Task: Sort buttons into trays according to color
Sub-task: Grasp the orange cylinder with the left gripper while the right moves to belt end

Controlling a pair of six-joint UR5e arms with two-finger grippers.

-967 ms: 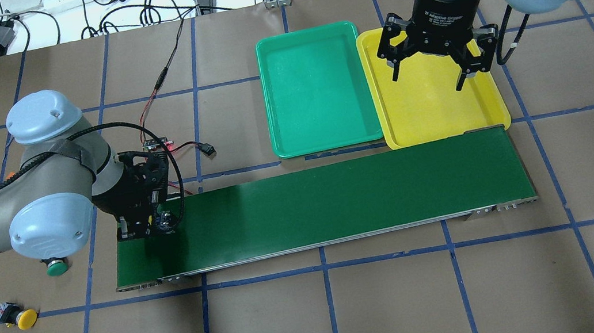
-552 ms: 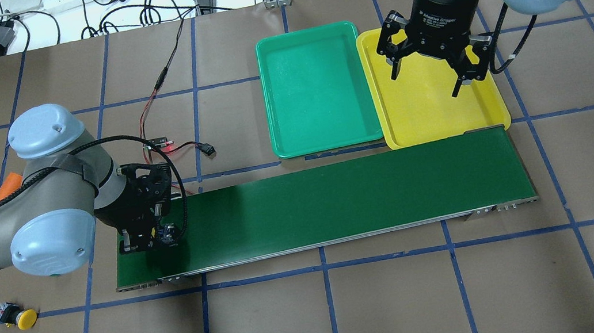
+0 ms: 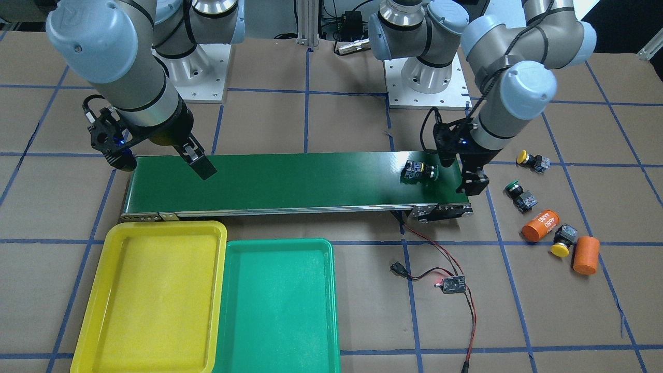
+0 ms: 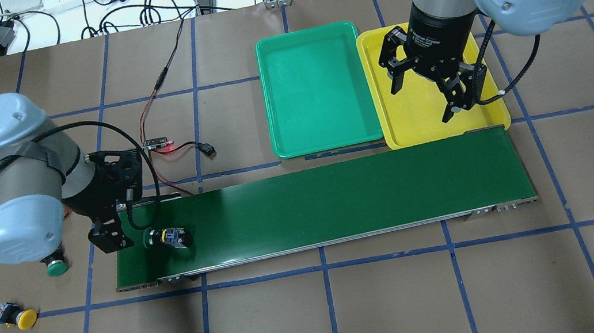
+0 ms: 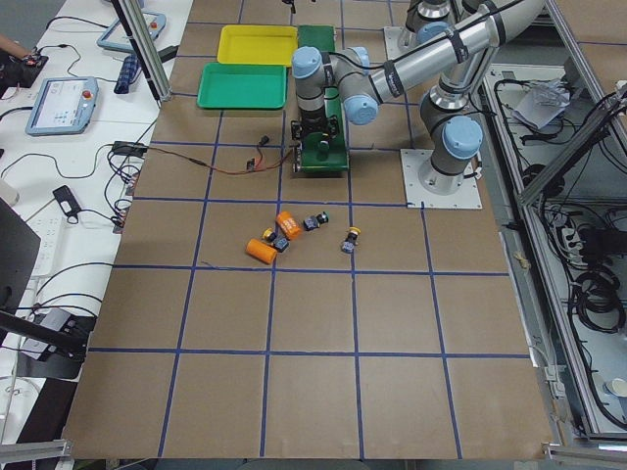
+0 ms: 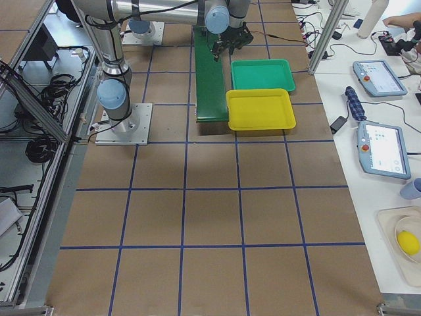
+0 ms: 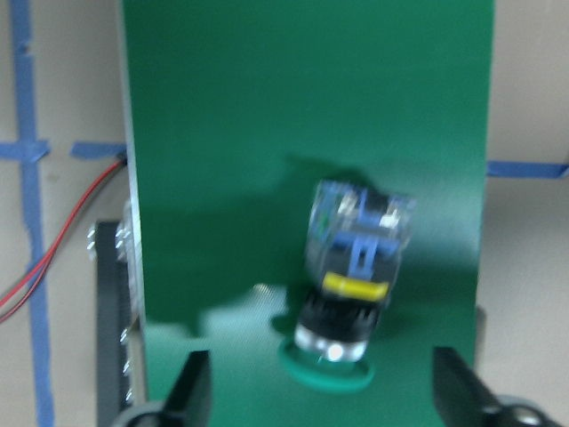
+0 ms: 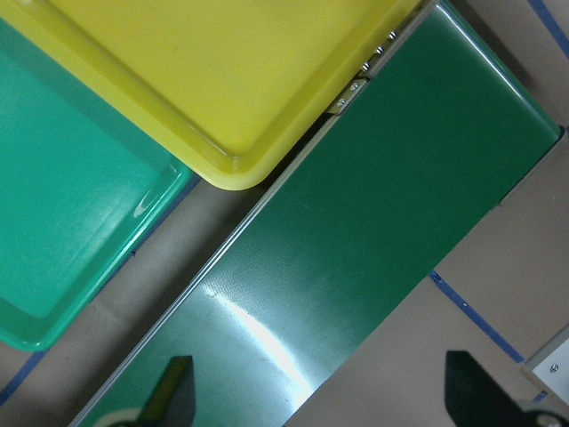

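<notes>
The belt point(image 4: 336, 196) now carries a load at its end toward the worktop's left edge. Over the yellow tray point(image 4: 413, 127), the right end effector point(image 4: 422, 99), fingers spread, has drifted nearer the belt. The left end effector point(image 4: 120, 223) has spread and backed off leftward, leaving the green button point(image 4: 167, 236) on its side there.

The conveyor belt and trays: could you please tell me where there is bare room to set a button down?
The belt is bare from the green button at the robot's left end to the yellow tray. The green tray is bare; so is the yellow one, under the open right gripper. Crowded: the orange cylinders and buttons past the belt's left end.
</notes>
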